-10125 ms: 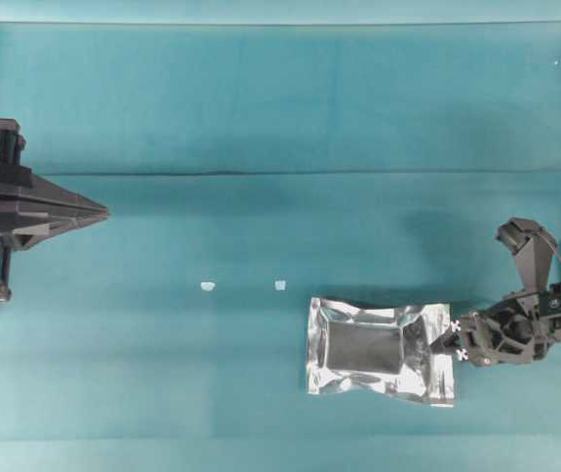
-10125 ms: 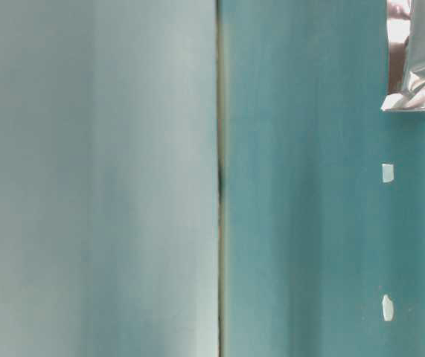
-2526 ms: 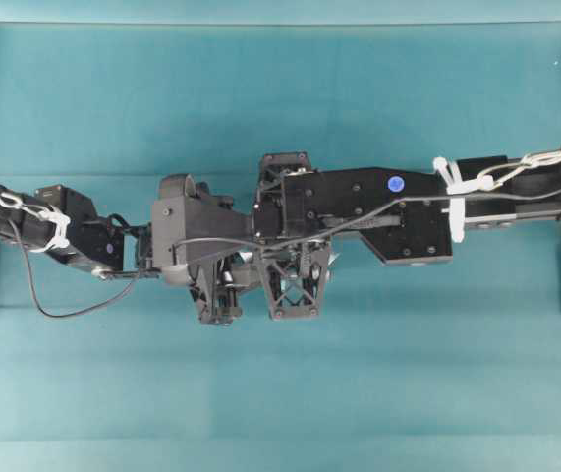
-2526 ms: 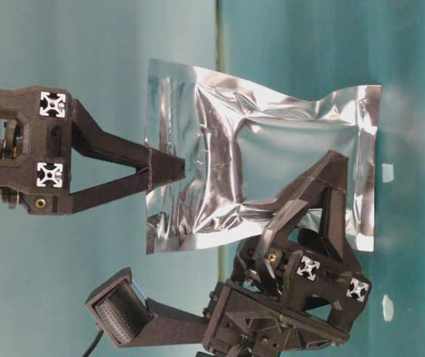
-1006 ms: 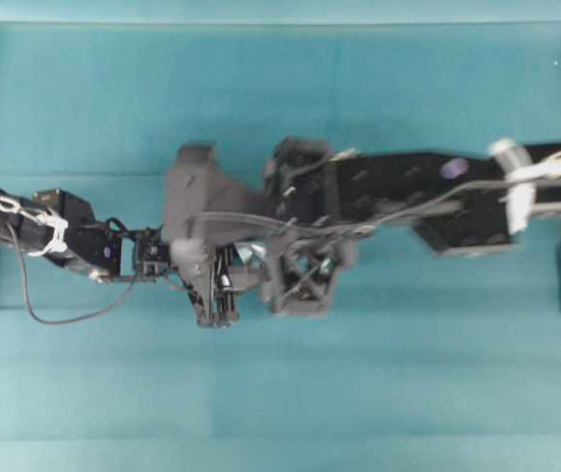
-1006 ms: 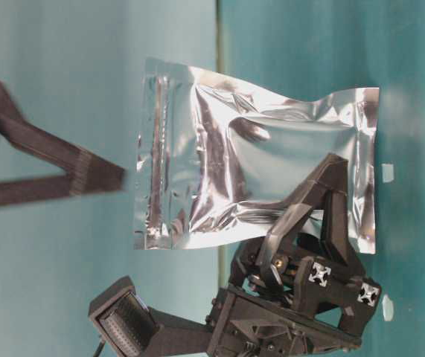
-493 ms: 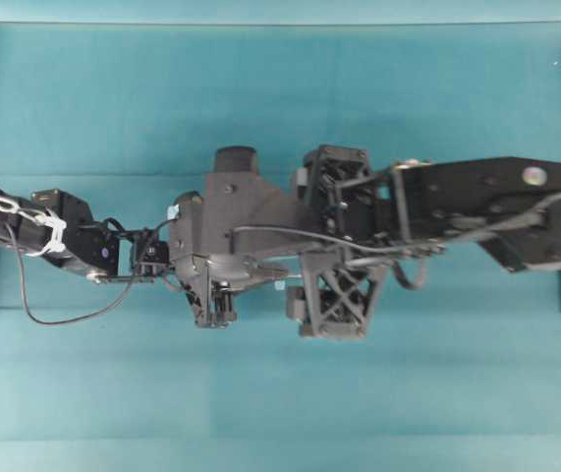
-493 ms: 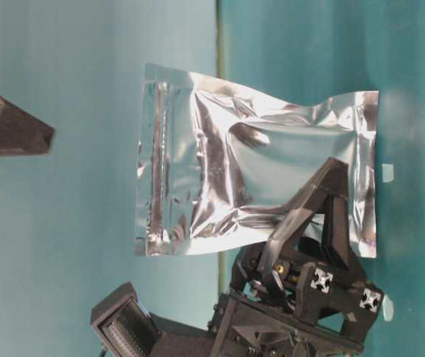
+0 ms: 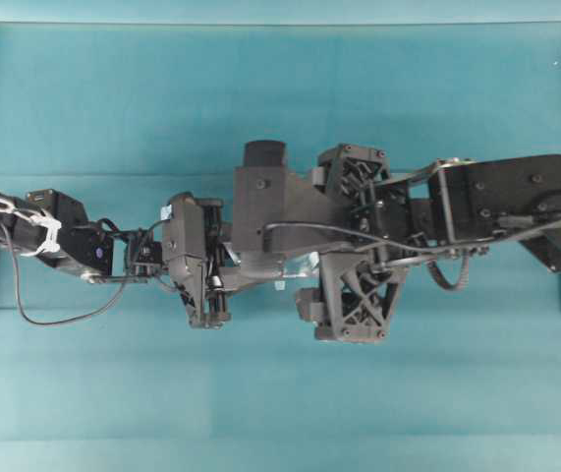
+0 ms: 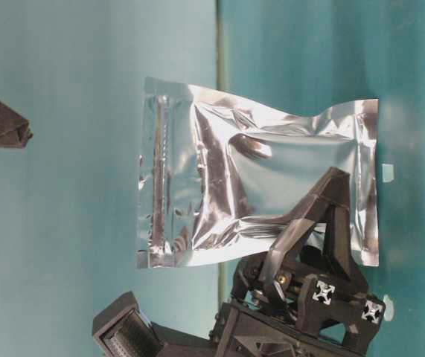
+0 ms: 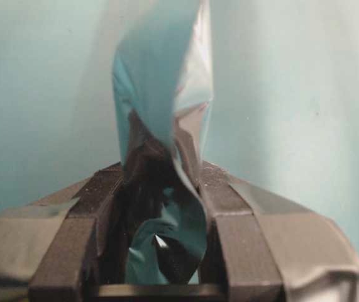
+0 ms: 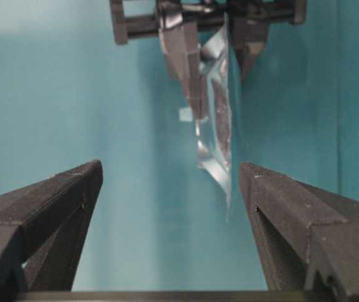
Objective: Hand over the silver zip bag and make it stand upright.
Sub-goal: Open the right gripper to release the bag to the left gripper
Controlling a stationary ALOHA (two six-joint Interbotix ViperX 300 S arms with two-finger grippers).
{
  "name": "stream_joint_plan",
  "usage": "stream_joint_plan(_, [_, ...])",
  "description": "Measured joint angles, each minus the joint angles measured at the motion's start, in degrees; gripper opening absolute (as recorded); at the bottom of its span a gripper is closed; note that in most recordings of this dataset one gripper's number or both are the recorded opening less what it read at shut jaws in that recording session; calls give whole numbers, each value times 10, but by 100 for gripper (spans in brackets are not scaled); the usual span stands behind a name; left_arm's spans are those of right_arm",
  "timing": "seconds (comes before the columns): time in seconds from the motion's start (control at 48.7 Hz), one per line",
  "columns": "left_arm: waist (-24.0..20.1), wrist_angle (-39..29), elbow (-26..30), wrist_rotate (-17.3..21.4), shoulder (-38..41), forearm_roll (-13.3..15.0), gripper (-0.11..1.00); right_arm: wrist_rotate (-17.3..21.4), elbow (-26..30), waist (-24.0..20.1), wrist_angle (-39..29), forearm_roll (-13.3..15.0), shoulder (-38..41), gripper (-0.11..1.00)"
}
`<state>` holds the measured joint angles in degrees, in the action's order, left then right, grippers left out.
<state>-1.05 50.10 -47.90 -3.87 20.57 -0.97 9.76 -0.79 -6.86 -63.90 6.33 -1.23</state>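
Table-level view shows you the right fingers have let go and backed off, spread wide; the silver zip bag now hangs pinched between the left fingers alone, handover done, standing it comes next

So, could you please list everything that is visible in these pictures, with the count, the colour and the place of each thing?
silver zip bag: one, shiny crinkled silver, held off the cloth, pinched at one edge by the left tool.
white scraps: two, white, lying on the cloth beside the bag's end in the table-level view; the second sits close to the left tool.
cloth: one, teal, covering the whole table, with a crease line across it.
left tool: one, black, shut on the bag's edge.
right tool: one, black, jaws wide open, apart from the bag and holding nothing.
arms: two, black, meeting over the middle of the table in the overhead view.
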Motion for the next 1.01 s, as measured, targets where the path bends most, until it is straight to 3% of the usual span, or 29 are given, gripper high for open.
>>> stream_joint_plan(1.006, [0, -7, 3, 1, 0, 0, 29, 6, -10, 0, 18, 0, -4, 90])
